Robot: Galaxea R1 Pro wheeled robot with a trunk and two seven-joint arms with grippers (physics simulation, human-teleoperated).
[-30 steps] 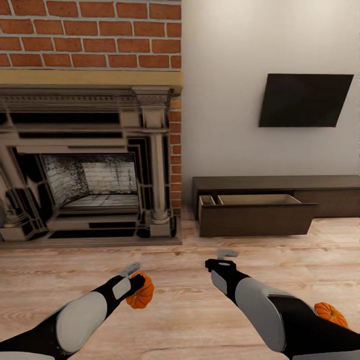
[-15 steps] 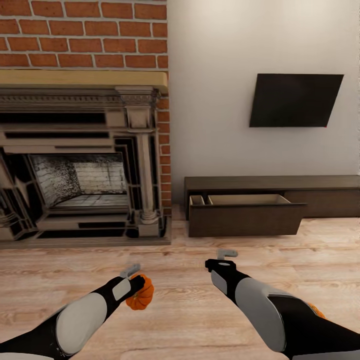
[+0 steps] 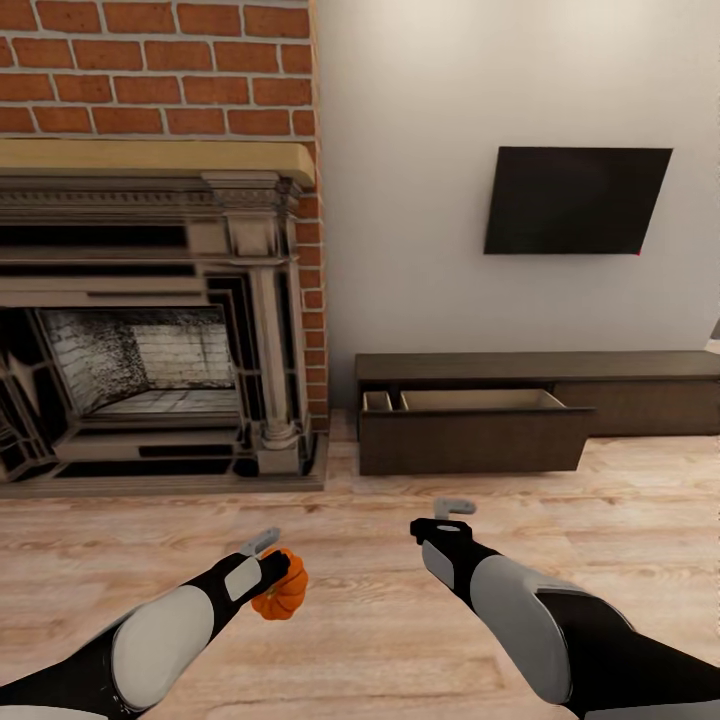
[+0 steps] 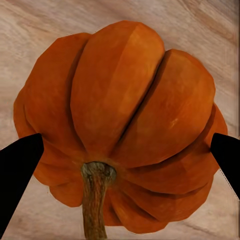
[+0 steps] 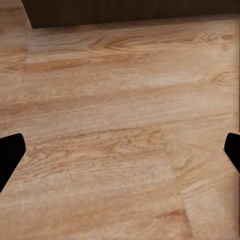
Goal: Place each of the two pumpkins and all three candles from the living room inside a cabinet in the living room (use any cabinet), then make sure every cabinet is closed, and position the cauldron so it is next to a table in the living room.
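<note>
One pumpkin [image 3: 281,593] in play: bright orange, ribbed, held off the wood-plank floor [image 3: 360,640] by the left gripper [image 3: 272,560], well short of the cabinet [image 3: 520,410] and off toward its fireplace end. Left wrist view has the pumpkin [image 4: 120,135] w/ dark stem pointing back at the camera, a black fingertip [image 4: 17,170] against each flank, so fingers are clamped on it. Right gripper [image 3: 445,518] hangs above bare floor, nearer the cabinet than the left one, roughly in line w/ the drawer front; in its wrist view the fingertips [image 5: 10,155] sit wide apart w/ nothing but planks [image 5: 120,145] between, i.e. spread open and empty. Cabinet is a long low dark-brown unit against the white wall; its end drawer [image 3: 470,430], the one closest to the fireplace [image 3: 150,330], is pulled out, pale tan inside showing, a divider near one end; can't tell if anything's in it. Rest of the cabinet front looks flush. Flat black TV [image 3: 575,200] is wall-mounted above the cabinet. Red brick surround and tan mantel rise beside the cabinet's open-drawer end.
</note>
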